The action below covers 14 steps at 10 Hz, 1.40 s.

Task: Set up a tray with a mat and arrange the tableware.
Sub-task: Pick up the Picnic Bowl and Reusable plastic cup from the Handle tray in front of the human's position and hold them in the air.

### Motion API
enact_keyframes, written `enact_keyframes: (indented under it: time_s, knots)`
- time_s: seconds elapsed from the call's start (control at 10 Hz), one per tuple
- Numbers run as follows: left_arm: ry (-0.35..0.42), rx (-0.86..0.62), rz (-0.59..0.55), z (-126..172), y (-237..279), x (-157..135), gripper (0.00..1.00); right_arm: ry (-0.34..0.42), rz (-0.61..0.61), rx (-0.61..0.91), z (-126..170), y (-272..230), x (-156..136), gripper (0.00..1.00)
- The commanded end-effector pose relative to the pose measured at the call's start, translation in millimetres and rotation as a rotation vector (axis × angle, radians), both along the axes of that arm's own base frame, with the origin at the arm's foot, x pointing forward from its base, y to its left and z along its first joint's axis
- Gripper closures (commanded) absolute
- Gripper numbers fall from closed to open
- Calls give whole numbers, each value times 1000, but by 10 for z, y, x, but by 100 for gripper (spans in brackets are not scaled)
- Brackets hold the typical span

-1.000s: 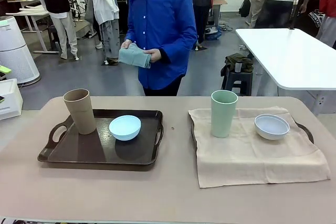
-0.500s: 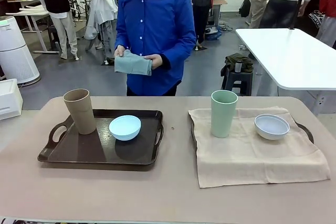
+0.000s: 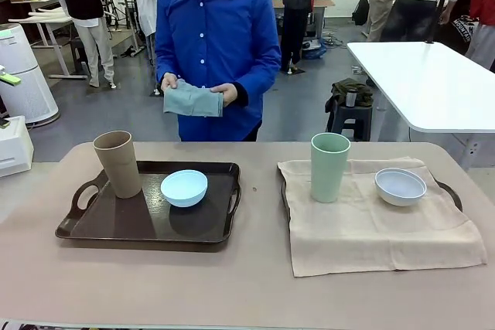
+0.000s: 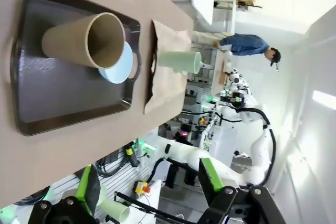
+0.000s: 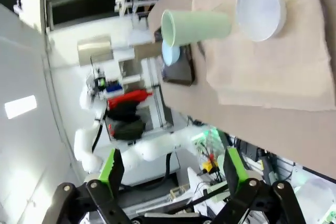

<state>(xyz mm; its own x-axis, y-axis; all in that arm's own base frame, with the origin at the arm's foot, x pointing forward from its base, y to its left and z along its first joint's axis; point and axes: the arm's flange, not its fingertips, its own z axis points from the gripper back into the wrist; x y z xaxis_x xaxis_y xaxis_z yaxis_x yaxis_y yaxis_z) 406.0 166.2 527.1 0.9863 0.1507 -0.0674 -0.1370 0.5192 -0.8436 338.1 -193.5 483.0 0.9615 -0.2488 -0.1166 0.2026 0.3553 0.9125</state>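
The left hand (image 4: 148, 182) hangs released and empty, well back from the dark brown plastic tray (image 3: 116, 220) ahead, where the tall tan tumbler (image 3: 117, 164) and light blue round bowl (image 3: 184, 188) stand on bare plastic, likely awaiting the folded grey-green cloth (image 3: 192, 100) the person holds beyond; the right hand (image 5: 173, 167), also released, faces the pale green tumbler (image 3: 329, 168) and white bowl (image 3: 400, 186), already on a beige cloth mat (image 3: 371, 241)

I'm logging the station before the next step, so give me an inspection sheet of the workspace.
Surface: tan table.
Job's things: tan tumbler and light blue bowl on brown tray; pale green tumbler and white bowl on beige mat over second tray.
Clutter: nothing seen.
Grippers: left gripper and right gripper open, empty.
Cables: black cables below the table edge.
Surroundings: person at far side holding folded grey-green cloth; white table behind.
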Motion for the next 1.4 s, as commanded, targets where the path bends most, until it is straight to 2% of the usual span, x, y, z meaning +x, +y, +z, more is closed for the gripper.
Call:
enact_keyframes:
  time_s: [0.0, 0.3, 0.4, 1.3]
  knots:
    - [16, 61, 13, -59, -63, -77, 0, 35, -57, -1, -24, 143, -64, 0]
    - [16, 121, -1, -62, -182, -105, 0, 52, -21, 3, 12, 206, -122, 0]
    - [15, 65, -1, -89, -26, -13, 0, 28, -33, -10, -12, 90, -46, 0]
    - [15, 65, -1, -89, -26, -13, 0, 28, -33, -10, -12, 90, -46, 0]
